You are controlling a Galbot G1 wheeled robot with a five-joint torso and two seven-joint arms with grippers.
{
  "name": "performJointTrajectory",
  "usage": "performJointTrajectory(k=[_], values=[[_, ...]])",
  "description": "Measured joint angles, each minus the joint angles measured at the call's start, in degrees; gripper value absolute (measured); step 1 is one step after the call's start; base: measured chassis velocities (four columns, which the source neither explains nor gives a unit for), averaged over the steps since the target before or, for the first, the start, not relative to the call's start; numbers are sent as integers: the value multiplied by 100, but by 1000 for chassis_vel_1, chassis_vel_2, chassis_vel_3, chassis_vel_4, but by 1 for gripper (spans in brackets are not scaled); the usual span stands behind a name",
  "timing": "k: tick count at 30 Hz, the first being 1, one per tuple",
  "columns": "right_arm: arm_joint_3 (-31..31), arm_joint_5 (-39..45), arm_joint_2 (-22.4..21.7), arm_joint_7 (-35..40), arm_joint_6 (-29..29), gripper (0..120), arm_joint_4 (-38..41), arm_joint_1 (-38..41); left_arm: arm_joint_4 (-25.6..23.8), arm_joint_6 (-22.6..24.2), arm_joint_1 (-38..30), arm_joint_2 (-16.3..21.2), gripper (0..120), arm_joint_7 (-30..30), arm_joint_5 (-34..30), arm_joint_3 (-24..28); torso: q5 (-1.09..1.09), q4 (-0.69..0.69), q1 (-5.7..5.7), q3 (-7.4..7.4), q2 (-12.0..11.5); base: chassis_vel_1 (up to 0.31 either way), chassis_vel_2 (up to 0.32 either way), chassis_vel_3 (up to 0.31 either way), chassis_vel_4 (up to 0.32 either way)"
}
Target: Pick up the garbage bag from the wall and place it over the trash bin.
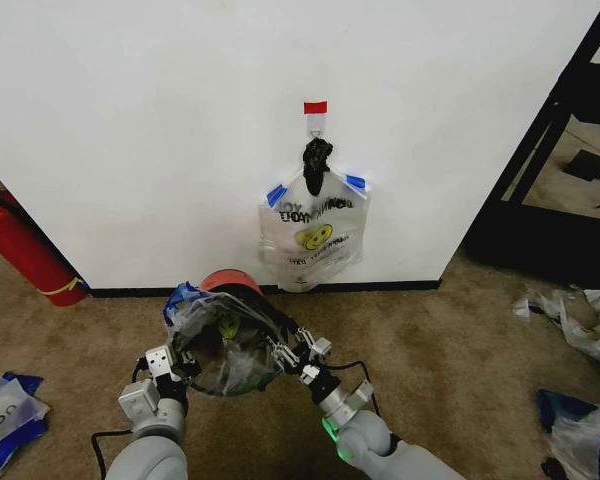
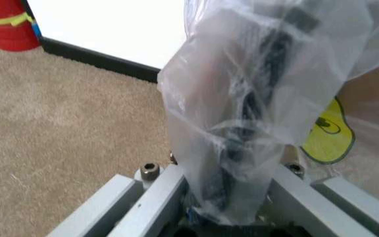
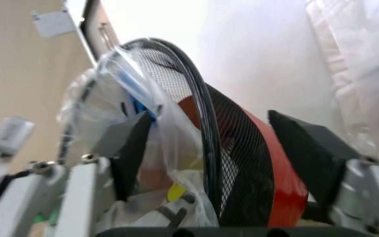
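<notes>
Left tool point(image 1: 170, 368): at bin's left rim, clenched on bag film; in the left wrist view plastic is pinched between its fingers point(image 2: 170, 187).
Right tool point(image 1: 298, 352): at bin's right rim, jaws spread, straddling mesh wall and film without gripping.
Bag point(image 1: 218, 335): draped over bin mouth, smiley print inside.
Bin point(image 1: 230, 283): on carpet, just in front of wall point(image 1: 180, 120).
Second bag point(image 1: 315, 232): on wall hook above and right of bin, black lump at its top.
Extinguisher point(image 1: 25, 250): far left of bin, against wall.
Risk: the thin film may tear or slip off the rim if the left tool pulls; the light bin may tip.
</notes>
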Motion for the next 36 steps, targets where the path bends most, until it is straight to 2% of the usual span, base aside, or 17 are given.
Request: performJointTrajectory(k=[1,3,4,5,8,9,11,12,15,26,31,36], values=[[7,23,-16,-47,-1,74,1,0,2,-1,0,10,0,2,2,-4,0,0,0,0,0,0,0,0,0],[72,389,-165,-737,-76,84,-3,7,18,-1,1,65,0,11,48,-17,0,0,0,0,0,0,0,0,0],[72,389,-165,-737,-76,84,-3,7,18,-1,1,65,0,11,48,-17,0,0,0,0,0,0,0,0,0],[110,545,-227,-1090,-139,90,-13,10,23,-1,3,85,0,12,64,-25,1,0,0,0,0,0,0,0,0],[269,807,-405,-2209,-489,98,-135,45,12,-1,25,106,0,13,73,-87,0,1,0,0,0,0,0,0,0],[342,842,-463,-2573,-631,99,-218,59,-14,-1,35,113,0,11,73,-109,0,1,0,0,0,0,0,0,0],[388,891,-504,-2838,-758,100,-282,70,-45,-1,41,122,0,11,73,-121,0,1,0,0,0,0,0,0,0],[461,1085,-580,-3356,-1086,100,-410,95,-101,-1,64,134,0,11,72,-130,1,0,0,0,0,0,0,0,0],[616,1505,-660,-4142,-1704,100,-745,188,-288,-1,165,141,0,21,72,-127,0,-1,0,0,0,0,0,0,0],[734,1551,-436,-4585,-1922,100,-1350,471,-643,57,325,179,0,64,69,-112,0,1,0,0,0,0,0,0,0],[737,1520,-386,-4959,-2162,91,-1519,583,-721,107,359,181,0,75,37,-99,0,0,0,0,0,0,0,0,0],[870,1232,-372,-5566,-2394,68,-1890,748,-982,159,456,153,0,87,-44,-67,0,0,0,0,0,0,0,0,0]])
